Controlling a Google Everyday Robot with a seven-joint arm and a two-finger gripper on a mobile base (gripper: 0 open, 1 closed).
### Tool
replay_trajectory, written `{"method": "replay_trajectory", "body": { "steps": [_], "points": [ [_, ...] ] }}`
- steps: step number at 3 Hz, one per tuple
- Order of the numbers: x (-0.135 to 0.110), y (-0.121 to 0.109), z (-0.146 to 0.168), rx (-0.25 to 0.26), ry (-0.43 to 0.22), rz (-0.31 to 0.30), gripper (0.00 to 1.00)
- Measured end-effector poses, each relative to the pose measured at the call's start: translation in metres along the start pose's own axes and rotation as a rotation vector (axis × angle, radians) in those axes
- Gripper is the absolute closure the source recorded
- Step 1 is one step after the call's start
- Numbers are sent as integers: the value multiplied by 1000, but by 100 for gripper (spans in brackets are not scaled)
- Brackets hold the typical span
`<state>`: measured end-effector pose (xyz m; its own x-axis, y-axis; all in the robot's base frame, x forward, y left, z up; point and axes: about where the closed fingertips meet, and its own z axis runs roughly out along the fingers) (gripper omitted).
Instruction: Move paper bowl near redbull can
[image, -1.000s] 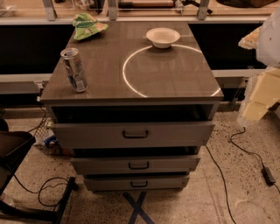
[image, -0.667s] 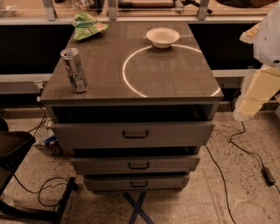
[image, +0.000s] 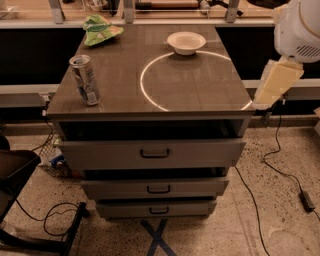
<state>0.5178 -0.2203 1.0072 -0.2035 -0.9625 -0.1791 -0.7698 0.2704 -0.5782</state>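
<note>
Gripper (image: 276, 84) hangs beside the right edge of the cabinet top (image: 200, 87), grip state impossible to tell; paper bowl (image: 186, 42) sits far, redbull can (image: 86, 80) near left, well apart.

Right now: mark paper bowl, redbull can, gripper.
paper bowl (image: 186, 42), camera view, inner basin.
redbull can (image: 86, 82), camera view, side wall.
gripper (image: 274, 86), camera view, pale housing, off the cabinet (image: 120, 95) top's right edge.

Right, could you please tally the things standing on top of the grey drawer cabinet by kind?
Shallow round white paper bowl: 1
Tall slim silver and blue drink can: 1
Crumpled green snack bag: 1
Total: 3
The gripper hangs off the right side of the grey drawer cabinet, touching none of them.
</note>
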Motion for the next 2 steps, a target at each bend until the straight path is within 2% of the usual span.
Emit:
{"method": "replay_trajectory", "body": {
  "steps": [1, 2],
  "points": [
    [-9, -32, 8, 116, -12, 34, 0],
    [-9, -32, 8, 116, -12, 34, 0]
  ]
}}
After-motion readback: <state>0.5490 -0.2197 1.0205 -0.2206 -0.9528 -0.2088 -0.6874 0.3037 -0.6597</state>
